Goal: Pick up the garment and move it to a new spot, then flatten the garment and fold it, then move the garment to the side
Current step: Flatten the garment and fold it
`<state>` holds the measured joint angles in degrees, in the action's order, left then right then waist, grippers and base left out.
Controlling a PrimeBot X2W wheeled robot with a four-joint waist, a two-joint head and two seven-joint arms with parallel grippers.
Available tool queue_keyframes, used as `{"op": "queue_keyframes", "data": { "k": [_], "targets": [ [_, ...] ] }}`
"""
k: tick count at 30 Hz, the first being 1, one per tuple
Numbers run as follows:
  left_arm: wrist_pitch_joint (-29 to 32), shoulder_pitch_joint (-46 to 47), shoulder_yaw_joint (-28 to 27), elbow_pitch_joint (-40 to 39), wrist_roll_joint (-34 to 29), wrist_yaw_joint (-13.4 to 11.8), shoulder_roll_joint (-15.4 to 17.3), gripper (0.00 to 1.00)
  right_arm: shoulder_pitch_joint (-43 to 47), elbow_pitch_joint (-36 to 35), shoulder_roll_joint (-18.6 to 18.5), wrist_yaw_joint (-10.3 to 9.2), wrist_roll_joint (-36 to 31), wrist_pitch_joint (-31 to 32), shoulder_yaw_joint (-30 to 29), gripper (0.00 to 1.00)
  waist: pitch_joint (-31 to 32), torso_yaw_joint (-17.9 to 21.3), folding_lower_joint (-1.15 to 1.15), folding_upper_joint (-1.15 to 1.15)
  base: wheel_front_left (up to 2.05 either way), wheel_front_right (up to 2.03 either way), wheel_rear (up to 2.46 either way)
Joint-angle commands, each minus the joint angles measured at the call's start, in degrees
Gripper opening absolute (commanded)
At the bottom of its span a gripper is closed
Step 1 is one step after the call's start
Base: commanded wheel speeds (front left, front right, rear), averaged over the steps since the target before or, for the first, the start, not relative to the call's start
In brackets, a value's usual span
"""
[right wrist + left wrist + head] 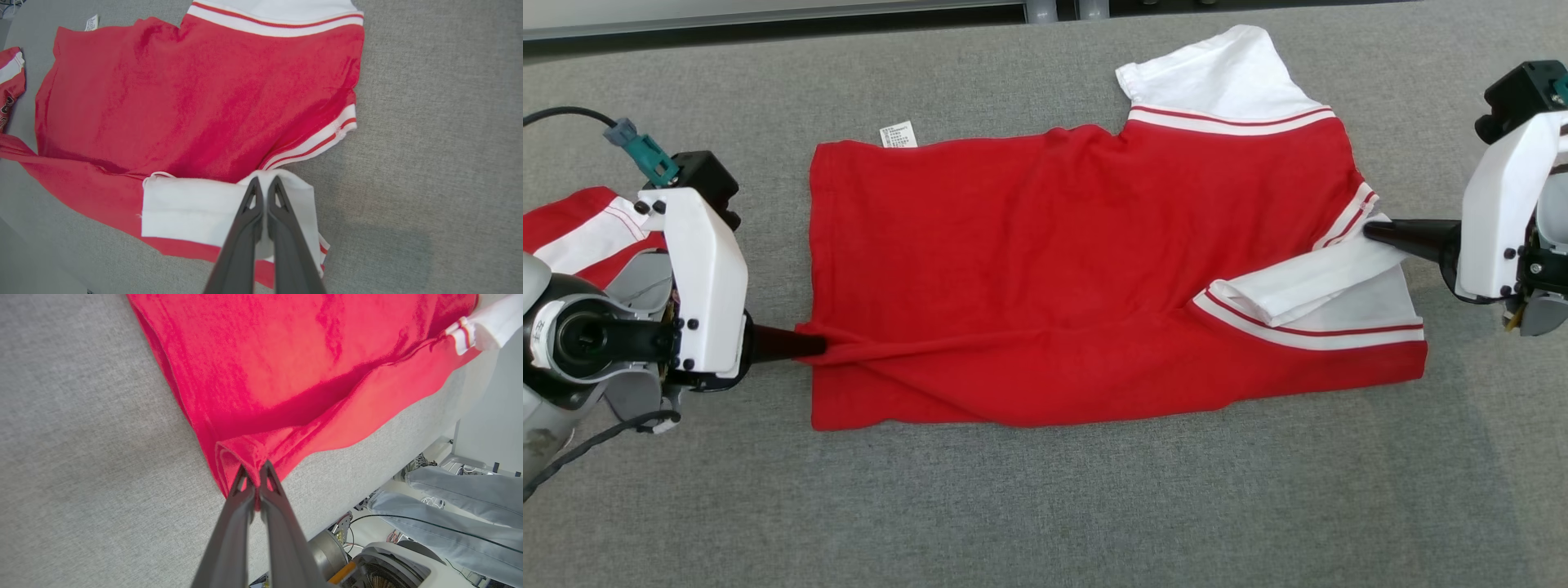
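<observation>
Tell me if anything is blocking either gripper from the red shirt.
Nothing visible is. The left gripper is shut on the hem of the red shirt, and the right gripper is shut on its white sleeve. A second garment lies by the left arm, apart from the shirt.

Bright, even light; soft shadows; wrist views bend at edges.
</observation>
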<state>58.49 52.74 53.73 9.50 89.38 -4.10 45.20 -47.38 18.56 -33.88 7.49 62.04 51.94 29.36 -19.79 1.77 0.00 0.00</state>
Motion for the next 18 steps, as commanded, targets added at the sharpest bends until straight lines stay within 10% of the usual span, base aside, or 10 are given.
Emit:
{"op": "queue_keyframes", "data": {
  "k": [1,10,12,13,18],
  "targets": [
    [0.04,0.88,-0.39,0.33,0.24,-0.23,-0.34,0.0,0.34,-0.25,0.38,0.02,-0.51,0.17,-0.58,0.0,-0.12,0.04,0.0,0.0,0.0,0.0,0.0],
    [-2.52,1.68,-1.37,3.79,-0.13,0.64,-2.62,0.0,0.6,0.13,2.91,0.02,-4.86,-0.32,-4.36,0.0,-0.91,0.23,0.0,0.0,0.0,0.0,0.0],
    [-2.98,1.52,-1.13,4.64,-0.56,0.86,-3.05,0.68,1.05,0.35,3.68,0.02,-5.7,-0.5,-4.96,0.43,-0.71,0.24,0.0,0.0,0.0,0.0,0.0],
    [-3.32,1.35,-1.17,5.11,-0.6,1.01,-3.24,0.92,1.24,0.4,4.03,0.02,-6.0,-0.76,-5.37,1.0,-0.51,0.24,0.0,0.0,0.0,0.0,0.0],
    [-4.72,0.0,-1.48,6.63,-0.58,2.15,-3.63,1.0,2.82,0.02,5.22,0.02,-7.13,-3.1,-6.97,1.0,1.25,0.01,0.0,0.0,0.0,0.0,0.0]
  ]
}}
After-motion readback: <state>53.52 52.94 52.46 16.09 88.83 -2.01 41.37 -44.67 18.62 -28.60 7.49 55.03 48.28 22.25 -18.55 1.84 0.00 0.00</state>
